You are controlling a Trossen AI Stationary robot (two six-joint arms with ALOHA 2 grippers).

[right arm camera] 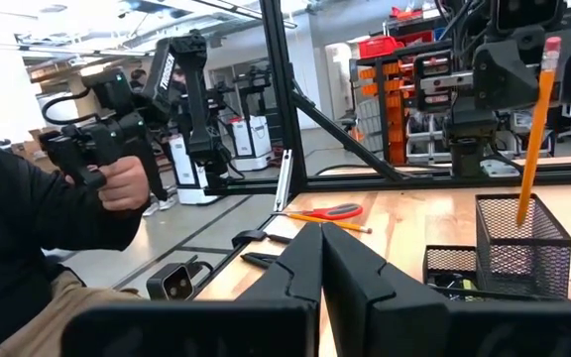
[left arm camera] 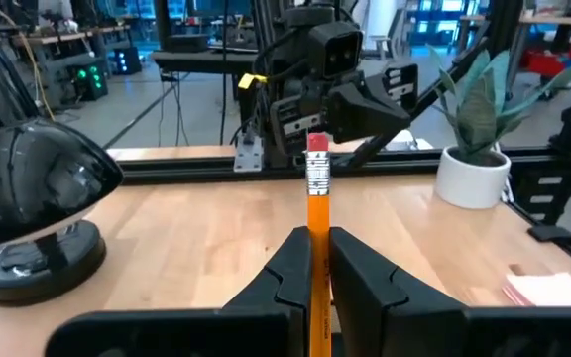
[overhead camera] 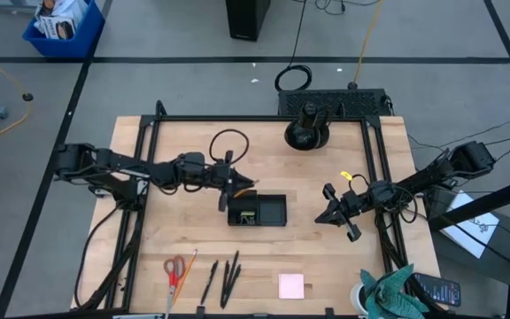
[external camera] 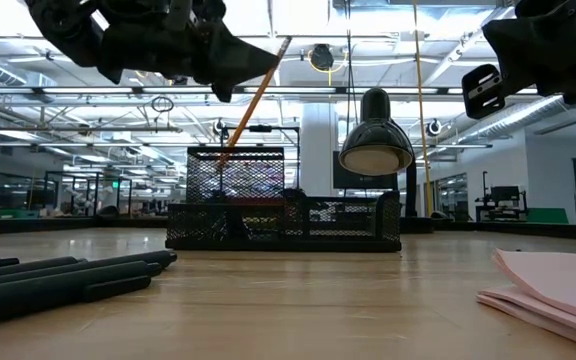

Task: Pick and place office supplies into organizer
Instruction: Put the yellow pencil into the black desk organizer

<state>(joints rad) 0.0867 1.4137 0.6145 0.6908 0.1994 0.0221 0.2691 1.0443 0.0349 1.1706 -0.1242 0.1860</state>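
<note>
holding an orange pencil (left arm camera: pixel 317 228) pinched between its fingers, the left gripper (overhead camera: pixel 230 184) hangs just above the organizer (overhead camera: pixel 268 211), at about 10 o'clock of its rim. the pencil tilts with its lower end inside the tall mesh cup (right arm camera: pixel 521 245), judged so it slides in on release. the right gripper (overhead camera: pixel 336 213), fingers closed and empty, waits at the organizer's 3 o'clock. scissors (overhead camera: pixel 174 270), pens (overhead camera: pixel 226 278) and sticky-note pad (overhead camera: pixel 291 285) lie unplaced near 6 o'clock.

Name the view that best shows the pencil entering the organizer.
Right wrist view: the pencil slants tip-down into the organizer cup. Low view shows it less clearly, high view only a sliver. Left wrist view shows just the left hand gripping it.
</note>
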